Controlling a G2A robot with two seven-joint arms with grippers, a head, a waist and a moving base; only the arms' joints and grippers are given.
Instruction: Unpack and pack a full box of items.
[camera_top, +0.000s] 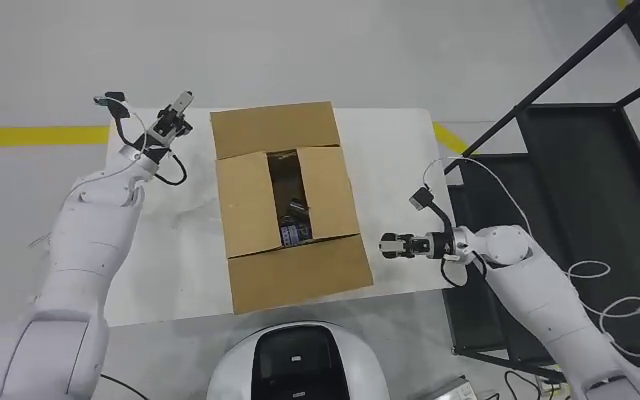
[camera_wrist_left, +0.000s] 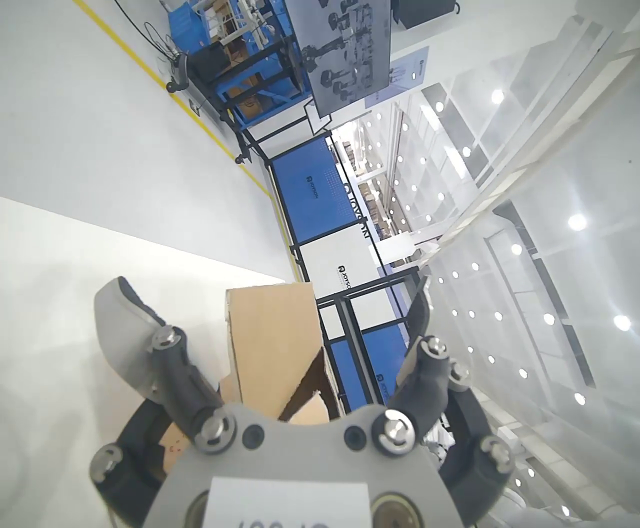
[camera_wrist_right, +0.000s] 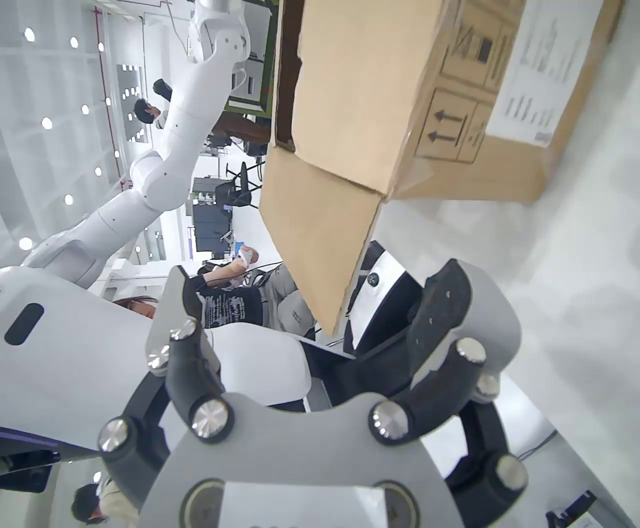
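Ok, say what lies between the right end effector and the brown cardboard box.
Top view: only bare white table between right end effector and brown cardboard box.

You've got bare surface (camera_top: 390, 160) both sides of the box (camera_top: 245, 205): a wide strip along the left edge, another along the right. Entry from above is tight, w/ side flaps (camera_top: 328, 190) leaving only a narrow slot btwn them. The black rack (camera_top: 560, 180) stands just off the right edge, near the right end effector (camera_top: 383, 245).
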